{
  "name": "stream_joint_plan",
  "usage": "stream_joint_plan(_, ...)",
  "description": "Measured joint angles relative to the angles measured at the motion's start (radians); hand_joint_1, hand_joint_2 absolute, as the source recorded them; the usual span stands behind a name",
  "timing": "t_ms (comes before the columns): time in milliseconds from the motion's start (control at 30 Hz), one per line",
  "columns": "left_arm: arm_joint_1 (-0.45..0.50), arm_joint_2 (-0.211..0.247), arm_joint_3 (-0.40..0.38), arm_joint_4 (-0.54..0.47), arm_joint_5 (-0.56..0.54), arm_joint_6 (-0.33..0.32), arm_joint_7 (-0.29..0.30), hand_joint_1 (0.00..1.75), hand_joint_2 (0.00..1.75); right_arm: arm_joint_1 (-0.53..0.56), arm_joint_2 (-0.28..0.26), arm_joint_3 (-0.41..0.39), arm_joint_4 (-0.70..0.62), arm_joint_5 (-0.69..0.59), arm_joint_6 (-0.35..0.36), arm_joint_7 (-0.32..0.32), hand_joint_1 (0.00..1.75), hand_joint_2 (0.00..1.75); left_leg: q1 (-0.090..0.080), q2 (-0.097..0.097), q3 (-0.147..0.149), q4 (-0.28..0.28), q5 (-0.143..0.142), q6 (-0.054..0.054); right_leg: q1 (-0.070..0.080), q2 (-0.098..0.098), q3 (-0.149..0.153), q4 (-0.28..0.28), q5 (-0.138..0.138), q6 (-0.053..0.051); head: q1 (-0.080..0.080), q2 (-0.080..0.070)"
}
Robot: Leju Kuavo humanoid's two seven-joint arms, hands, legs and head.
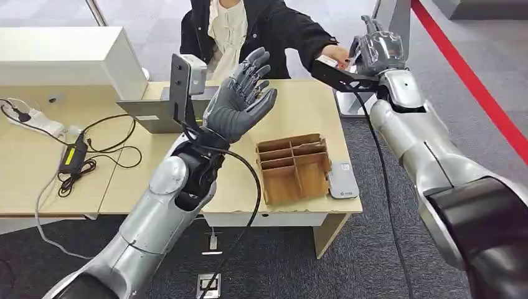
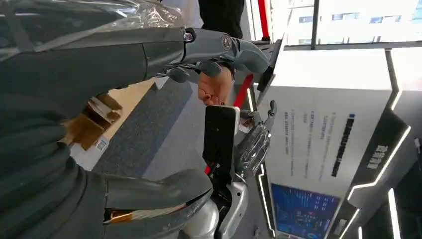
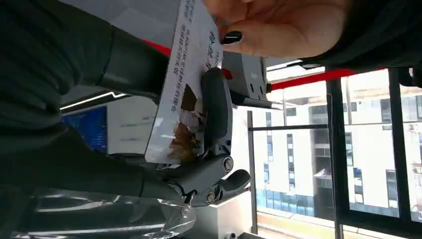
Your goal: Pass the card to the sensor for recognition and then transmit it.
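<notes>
right wrist view: printed card (image 3: 186,84) between fingers (image 3: 215,107), person's hand (image 3: 283,25) gripping.

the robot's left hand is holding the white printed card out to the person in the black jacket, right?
Not quite: the right hand holds the white printed card out to the person in the black jacket, as the head view and right wrist view show. The left hand is raised with nothing in it.

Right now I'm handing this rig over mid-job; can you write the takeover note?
Right hand: raised past the table's far corner, pinching the card in its fingers.
A person's hand has hold of the card's other end.
Left hand: open, fingers up above the table, holding nothing.
Done: card brought to the person.
Left: release the card once the person has it. Whether the scan happened, I cannot tell.
</notes>
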Motion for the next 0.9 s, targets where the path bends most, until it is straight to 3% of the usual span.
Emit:
stream_joint_plan(233, -0.001, 0.000, -0.006, 0.006, 0.003, 0.000, -0.002, 0.00, 1.75, 0.000, -0.006, -0.002, 0.000, -0.025, -0.007, -0.041, 1.75, 1.75, 0.000, 0.000, 0.000, 0.000, 0.000, 0.000, 0.000, 0.000, 0.000, 0.000, 0.000, 0.000, 0.000, 0.000)
stream_joint_plan(533, -0.001, 0.003, -0.006, 0.006, -0.010, 0.028, -0.003, 0.00, 1.75, 0.003, -0.017, -0.061, 0.000, -0.188, -0.055, -0.196, 1.75, 1.75, 0.000, 0.000, 0.000, 0.000, 0.000, 0.000, 0.000, 0.000, 0.000, 0.000, 0.000, 0.000, 0.000, 0.000)
stream_joint_plan(667, 0.006, 0.012, -0.007, 0.002, -0.024, 0.051, 0.001, 0.00, 1.75, 0.038, -0.039, -0.101, -0.003, -0.246, -0.031, -0.259, 1.75, 1.75, 0.000, 0.000, 0.000, 0.000, 0.000, 0.000, 0.000, 0.000, 0.000, 0.000, 0.000, 0.000, 0.000, 0.000)
stream_joint_plan(900, 0.019, 0.029, -0.007, -0.014, -0.032, 0.061, 0.009, 0.00, 1.75, 0.115, -0.069, -0.135, -0.010, -0.253, -0.031, -0.274, 1.75, 1.75, 0.000, 0.001, 0.000, 0.000, 0.000, 0.000, 0.000, 0.001, 0.000, 0.000, 0.000, 0.000, 0.000, 0.000)
